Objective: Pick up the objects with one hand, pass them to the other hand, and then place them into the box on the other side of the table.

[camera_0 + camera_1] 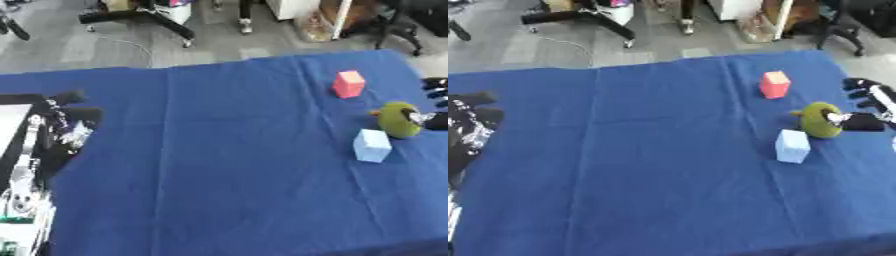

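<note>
At the left edge of the blue-covered desk [219, 165] the left hand [68, 117] is held raised, its dark fingers bunched, though I cannot tell whether they are curled or relaxed. Across the bare cloth, well to the right, a pink block [775, 84] stands upright toward the far side. Nearer and just right of it sits a pale blue block [792, 146], close beside a green rounded toy [820, 120]. The right hand [868, 107] comes in from the right edge, one finger touching the toy, the others spread above it.
</note>
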Tool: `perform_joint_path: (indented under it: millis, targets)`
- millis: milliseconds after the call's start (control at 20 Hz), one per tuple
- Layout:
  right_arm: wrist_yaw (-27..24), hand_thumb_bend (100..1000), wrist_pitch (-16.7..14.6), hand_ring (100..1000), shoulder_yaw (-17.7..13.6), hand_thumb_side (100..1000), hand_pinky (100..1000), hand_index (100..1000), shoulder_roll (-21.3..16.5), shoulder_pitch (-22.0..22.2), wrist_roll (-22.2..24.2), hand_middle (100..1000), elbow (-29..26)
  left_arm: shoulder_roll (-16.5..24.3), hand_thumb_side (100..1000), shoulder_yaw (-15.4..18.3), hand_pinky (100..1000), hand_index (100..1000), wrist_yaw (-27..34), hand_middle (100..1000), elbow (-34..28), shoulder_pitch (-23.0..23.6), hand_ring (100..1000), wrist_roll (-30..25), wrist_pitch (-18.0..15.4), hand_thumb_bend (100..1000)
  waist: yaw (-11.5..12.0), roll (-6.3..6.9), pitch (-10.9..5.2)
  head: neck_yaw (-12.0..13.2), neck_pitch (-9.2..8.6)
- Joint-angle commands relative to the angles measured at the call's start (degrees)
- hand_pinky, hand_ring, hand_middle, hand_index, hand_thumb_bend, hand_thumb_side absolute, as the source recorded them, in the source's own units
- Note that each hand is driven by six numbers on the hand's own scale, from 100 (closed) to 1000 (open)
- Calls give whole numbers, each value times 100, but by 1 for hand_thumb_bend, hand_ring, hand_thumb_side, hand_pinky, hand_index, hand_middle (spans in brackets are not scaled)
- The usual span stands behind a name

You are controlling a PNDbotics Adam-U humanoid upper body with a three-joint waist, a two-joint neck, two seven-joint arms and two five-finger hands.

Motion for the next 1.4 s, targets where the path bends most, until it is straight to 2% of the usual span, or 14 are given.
perform_joint_path:
  millis: [50, 350, 600, 650, 850, 950, 1250, 1400]
  targets:
    - [58, 334, -44, 842, 5, 209, 784, 893, -197, -156, -6, 820, 159, 97, 574, 1, 816, 762, -1, 703, -97, -57, 679, -21, -10, 698, 9, -44, -91, -6, -14]
    - [134, 252, -78, 820, 41, 100, 777, 835, -179, -198, 40, 768, 366, 93, 574, 1, 815, 761, -3, 703, -105, -61, 679, -38, -18, 698, 21, -39, -88, -1, -14]
    - [231, 182, -81, 790, 44, 100, 764, 774, -188, -183, 77, 709, 420, 90, 575, 3, 815, 761, -6, 704, -102, -58, 679, -48, -21, 698, 21, -43, -89, 5, -14]
    - [249, 131, -83, 757, 46, 100, 747, 713, -190, -180, 79, 634, 419, 91, 575, 4, 815, 761, -7, 705, -102, -58, 680, -51, -22, 697, 22, -44, -91, 7, -14]
    - [424, 100, -85, 698, 73, 100, 719, 619, -189, -189, 59, 534, 398, 87, 576, 5, 814, 761, -8, 706, -99, -56, 680, -63, -27, 697, 24, -46, -95, 3, -14]
    - [519, 100, -88, 689, 77, 100, 713, 600, -181, -194, 6, 517, 371, 84, 575, 6, 814, 761, -6, 705, -97, -54, 680, -64, -28, 697, 25, -47, -97, 6, -14]
    - [627, 100, -24, 613, 44, 100, 651, 443, -133, -195, -694, 411, 191, 84, 576, 10, 813, 760, -5, 705, -91, -46, 679, -64, -28, 695, 37, -49, -100, 17, -14]
    - [580, 100, -54, 595, 47, 100, 635, 410, -108, -189, -1035, 380, -108, 83, 574, 17, 813, 760, -9, 704, -82, -42, 678, -54, -26, 697, 40, -51, -102, 22, -14]
